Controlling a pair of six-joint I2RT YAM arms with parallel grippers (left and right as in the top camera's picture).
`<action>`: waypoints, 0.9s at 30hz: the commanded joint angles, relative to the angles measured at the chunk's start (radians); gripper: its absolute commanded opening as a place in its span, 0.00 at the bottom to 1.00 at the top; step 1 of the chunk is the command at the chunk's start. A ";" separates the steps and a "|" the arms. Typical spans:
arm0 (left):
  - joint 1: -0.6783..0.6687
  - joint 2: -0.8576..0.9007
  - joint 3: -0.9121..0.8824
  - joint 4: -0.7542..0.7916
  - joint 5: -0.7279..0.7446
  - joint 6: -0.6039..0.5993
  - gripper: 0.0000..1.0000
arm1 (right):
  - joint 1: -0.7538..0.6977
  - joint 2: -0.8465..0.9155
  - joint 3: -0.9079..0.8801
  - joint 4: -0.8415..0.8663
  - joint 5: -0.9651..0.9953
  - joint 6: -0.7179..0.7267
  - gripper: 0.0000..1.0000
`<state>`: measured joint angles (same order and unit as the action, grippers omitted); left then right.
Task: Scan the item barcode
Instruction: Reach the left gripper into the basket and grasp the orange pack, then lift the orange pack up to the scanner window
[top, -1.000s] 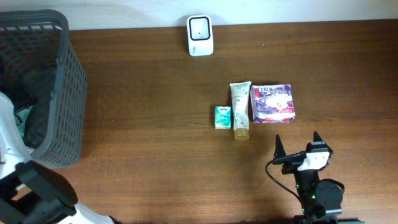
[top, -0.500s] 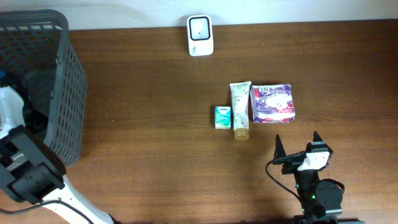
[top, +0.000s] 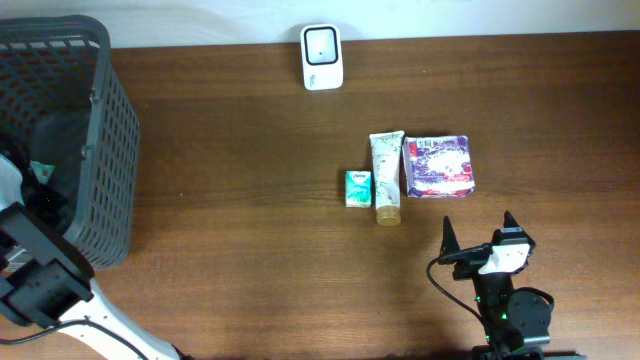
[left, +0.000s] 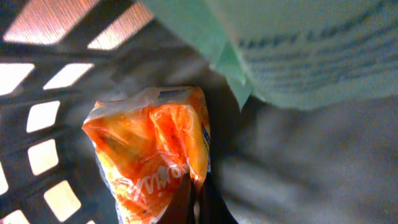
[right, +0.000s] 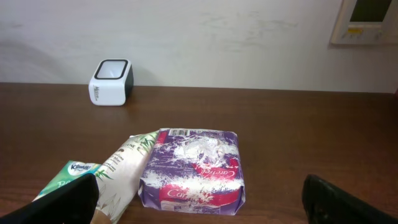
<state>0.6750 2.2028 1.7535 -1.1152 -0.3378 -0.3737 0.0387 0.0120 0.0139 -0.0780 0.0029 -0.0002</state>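
In the left wrist view, an orange plastic packet (left: 149, 149) lies on the floor of the dark mesh basket (left: 37, 112), under a pale green pack (left: 298, 50). My left gripper (left: 198, 194) is shut, its dark fingers pinching the packet's right edge. From overhead the left arm (top: 40, 280) reaches into the basket (top: 100, 140), which hides its fingers. The white barcode scanner (top: 322, 57) stands at the table's far edge, also in the right wrist view (right: 111, 81). My right gripper (top: 478, 232) stands open near the front edge, holding nothing.
In front of the right gripper (right: 199, 208) lie a purple pad pack (top: 438, 166), a white tube (top: 386, 177) and a small teal tissue pack (top: 358, 188). The basket fills the table's left end. Bare brown wood lies between the basket and the scanner.
My left arm has shifted down inside the basket and its gripper has gone from open to shut on the orange packet. The right arm has not moved.
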 joint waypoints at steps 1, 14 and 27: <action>0.006 -0.014 0.071 -0.065 0.129 0.005 0.00 | -0.006 -0.006 -0.008 -0.003 0.006 0.000 0.99; -0.291 -0.599 0.274 0.106 0.574 0.004 0.00 | -0.006 -0.006 -0.008 -0.003 0.006 0.000 0.99; -1.002 -0.410 0.227 0.049 0.419 0.027 0.00 | -0.006 -0.006 -0.008 -0.003 0.006 0.000 0.99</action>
<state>-0.2581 1.6848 2.0064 -1.0245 0.1684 -0.3584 0.0387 0.0120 0.0139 -0.0784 0.0029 0.0002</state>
